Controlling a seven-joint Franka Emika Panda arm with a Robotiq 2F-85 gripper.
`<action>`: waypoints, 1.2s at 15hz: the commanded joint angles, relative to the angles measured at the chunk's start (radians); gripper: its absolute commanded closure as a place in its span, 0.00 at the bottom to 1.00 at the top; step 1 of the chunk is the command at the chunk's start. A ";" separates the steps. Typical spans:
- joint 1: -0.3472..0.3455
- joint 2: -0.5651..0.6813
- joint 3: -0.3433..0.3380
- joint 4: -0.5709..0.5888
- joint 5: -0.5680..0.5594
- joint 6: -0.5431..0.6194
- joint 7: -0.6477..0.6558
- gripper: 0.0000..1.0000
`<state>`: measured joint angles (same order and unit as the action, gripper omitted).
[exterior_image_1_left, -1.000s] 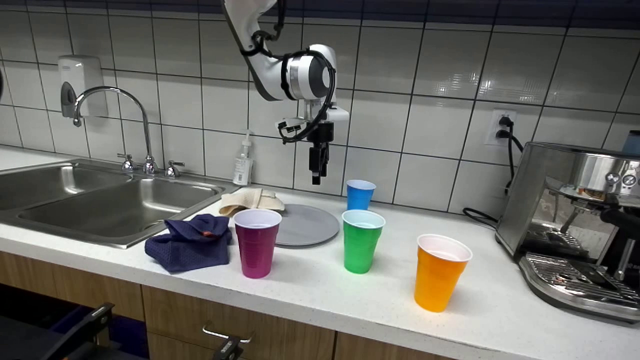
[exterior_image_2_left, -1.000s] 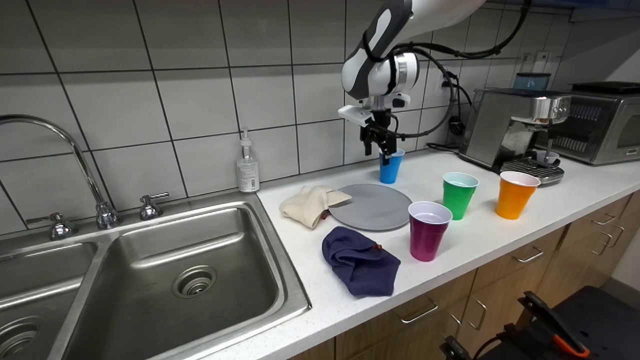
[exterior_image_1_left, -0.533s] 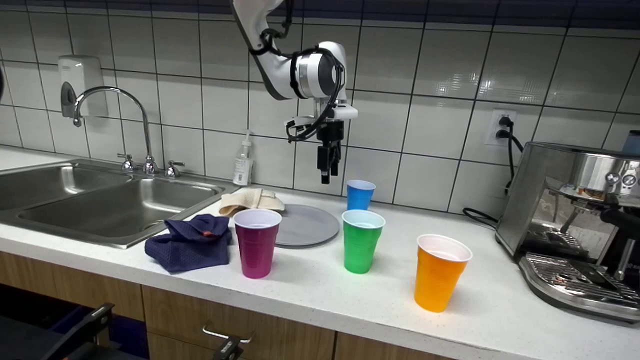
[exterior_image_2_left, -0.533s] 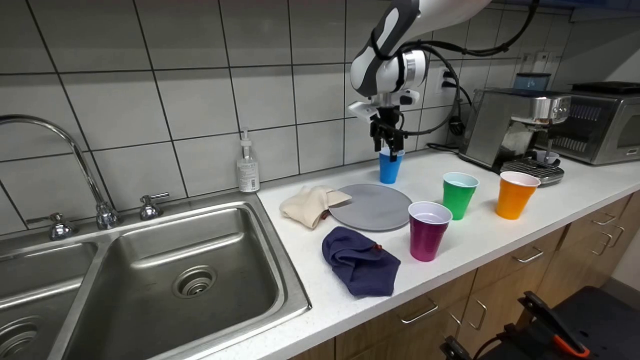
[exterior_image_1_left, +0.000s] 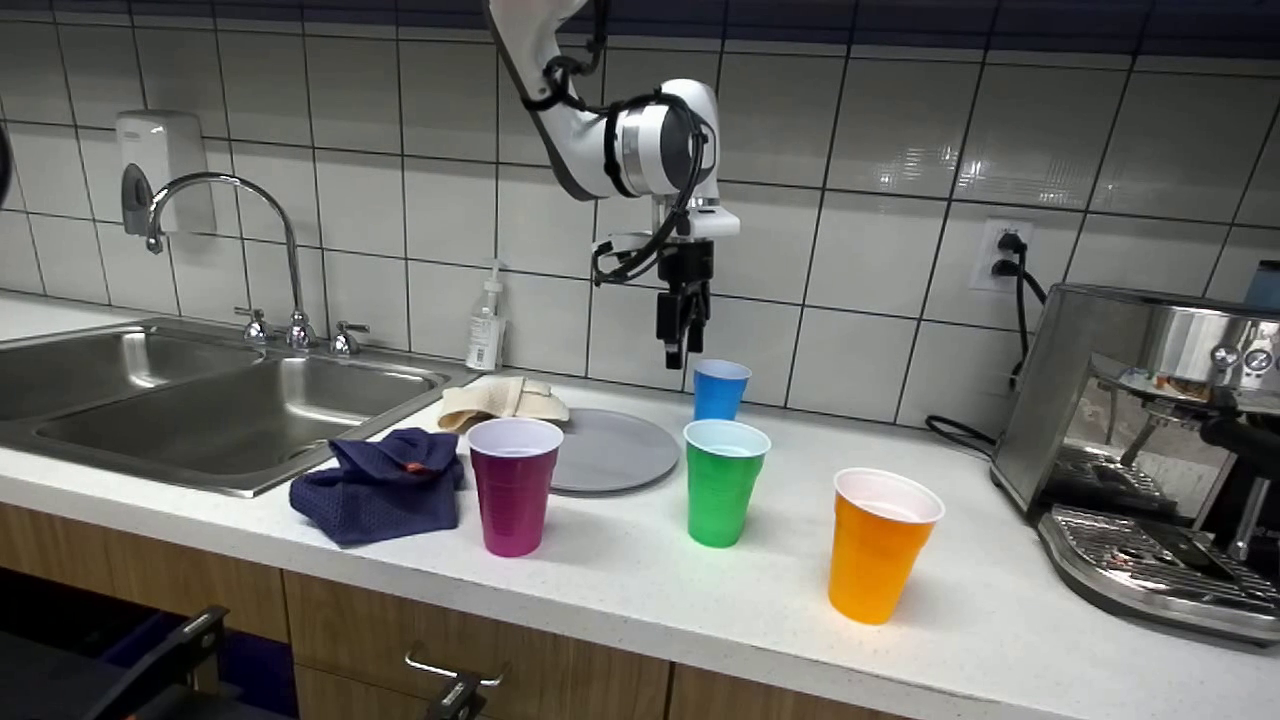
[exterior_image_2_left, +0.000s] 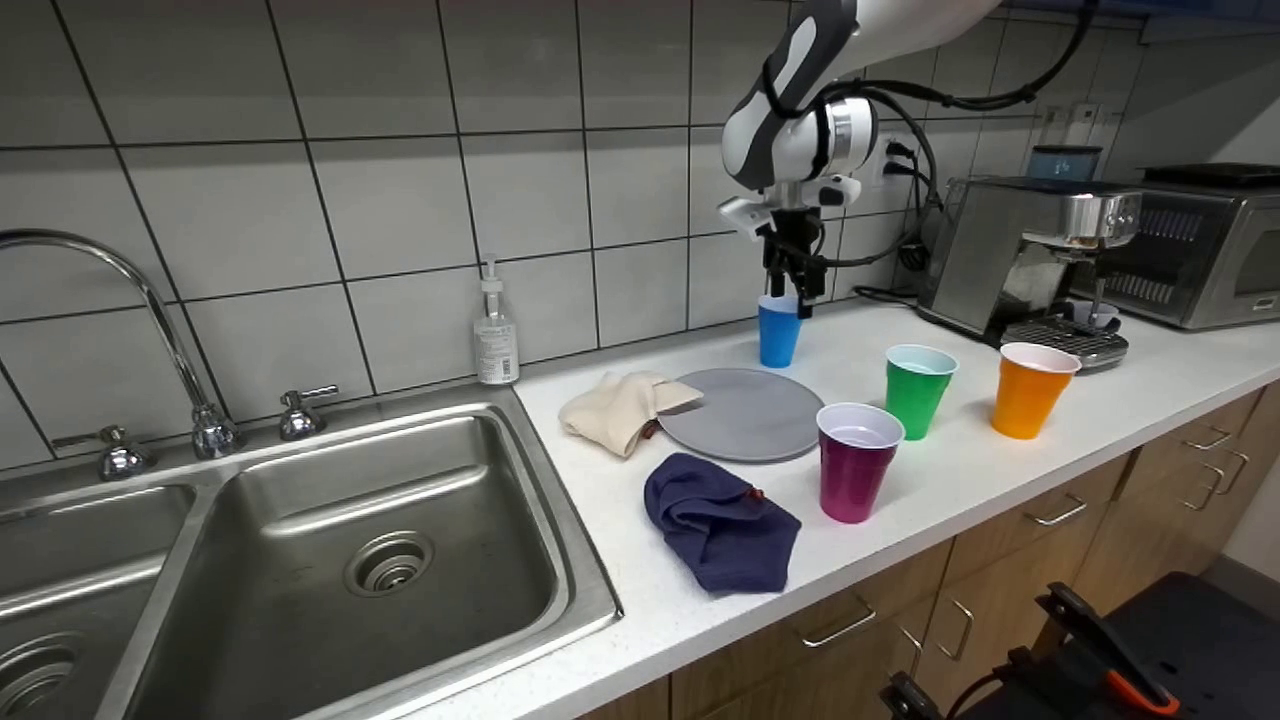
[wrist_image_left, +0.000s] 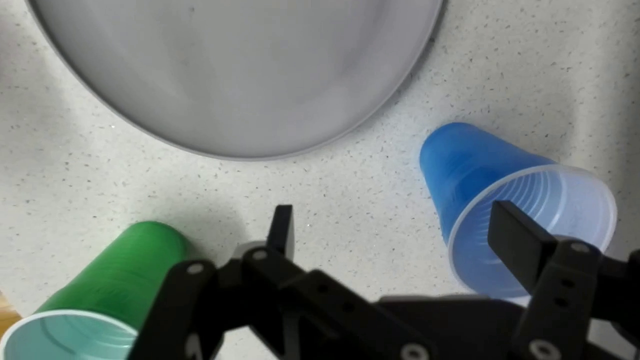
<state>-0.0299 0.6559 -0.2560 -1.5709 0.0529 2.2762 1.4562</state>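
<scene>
Fingers (wrist_image_left: 520, 245): spread wide, nothing held | blue cup (wrist_image_left: 470, 162): nearest, upright below one finger, ungrasped | green cup (wrist_image_left: 117, 272): upright, clear of the fingers | gray plate (wrist_image_left: 240, 95): at the top of the wrist view | purple cup (exterior_image_1_left: 515, 505), orange cup (exterior_image_1_left: 872, 570): farther off | status: none lifted

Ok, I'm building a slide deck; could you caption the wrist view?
Open claw above a speckled countertop, with a blue plastic cup, a green plastic cup and a gray plate.
</scene>
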 joint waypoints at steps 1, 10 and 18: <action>-0.016 0.035 0.003 0.062 -0.011 -0.045 0.032 0.00; -0.018 0.027 0.010 0.030 -0.010 -0.008 0.011 0.00; -0.031 0.053 0.015 0.069 0.009 -0.029 0.019 0.00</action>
<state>-0.0385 0.6891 -0.2569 -1.5429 0.0517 2.2705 1.4632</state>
